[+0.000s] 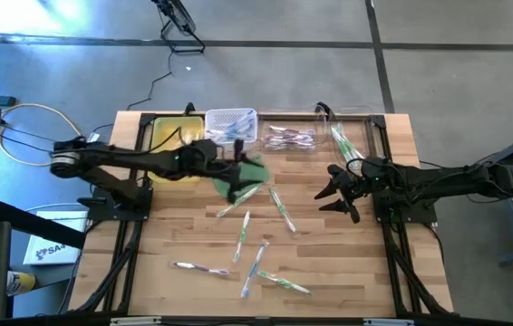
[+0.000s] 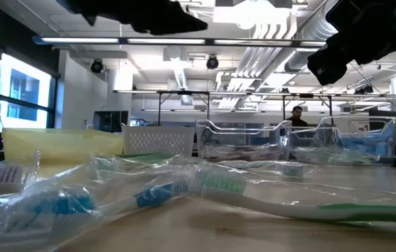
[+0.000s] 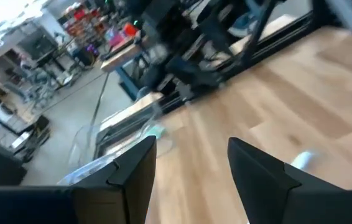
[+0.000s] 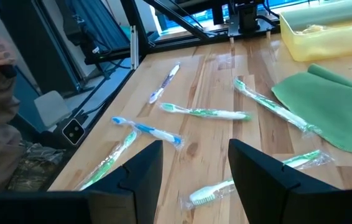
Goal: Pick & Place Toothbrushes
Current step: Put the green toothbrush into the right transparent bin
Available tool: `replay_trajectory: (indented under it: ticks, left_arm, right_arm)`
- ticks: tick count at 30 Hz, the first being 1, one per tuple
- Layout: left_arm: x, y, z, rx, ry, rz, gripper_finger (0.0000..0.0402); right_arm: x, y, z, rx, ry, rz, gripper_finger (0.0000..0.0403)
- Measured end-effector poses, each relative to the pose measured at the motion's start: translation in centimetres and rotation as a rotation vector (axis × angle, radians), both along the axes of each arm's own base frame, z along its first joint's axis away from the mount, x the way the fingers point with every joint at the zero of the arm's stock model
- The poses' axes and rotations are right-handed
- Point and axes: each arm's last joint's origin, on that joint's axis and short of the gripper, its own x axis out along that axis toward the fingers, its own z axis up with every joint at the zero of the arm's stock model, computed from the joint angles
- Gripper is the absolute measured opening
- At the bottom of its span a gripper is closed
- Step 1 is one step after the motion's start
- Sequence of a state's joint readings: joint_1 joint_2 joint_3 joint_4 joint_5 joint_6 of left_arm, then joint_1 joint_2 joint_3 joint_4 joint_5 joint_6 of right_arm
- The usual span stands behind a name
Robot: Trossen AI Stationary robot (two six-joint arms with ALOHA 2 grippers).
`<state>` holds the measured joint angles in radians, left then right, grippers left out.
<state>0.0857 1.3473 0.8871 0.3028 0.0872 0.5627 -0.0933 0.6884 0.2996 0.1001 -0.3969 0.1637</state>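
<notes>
Everywhere, slim crinkly-wrapped toothbrushes point(image 1: 282, 210)

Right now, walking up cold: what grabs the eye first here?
The toothbrushes scattered loose over the middle and near part of the wooden table, several in clear wrappers. Next, the green cloth lying under the left gripper, which hangs open over it. The right gripper waits open at the right side, and a row of bins lines the far edge.
</notes>
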Motion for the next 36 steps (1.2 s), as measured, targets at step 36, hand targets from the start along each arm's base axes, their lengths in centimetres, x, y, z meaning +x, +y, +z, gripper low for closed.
replay_trajectory:
  ticks: [36]
  left_arm:
    - [-9.4, -5.8, -2.0, 0.195, 0.015, -0.114, 0.0194]
  right_arm:
    - [0.1, 0.0, 0.1, 0.036, -0.004, -0.016, 0.0175]
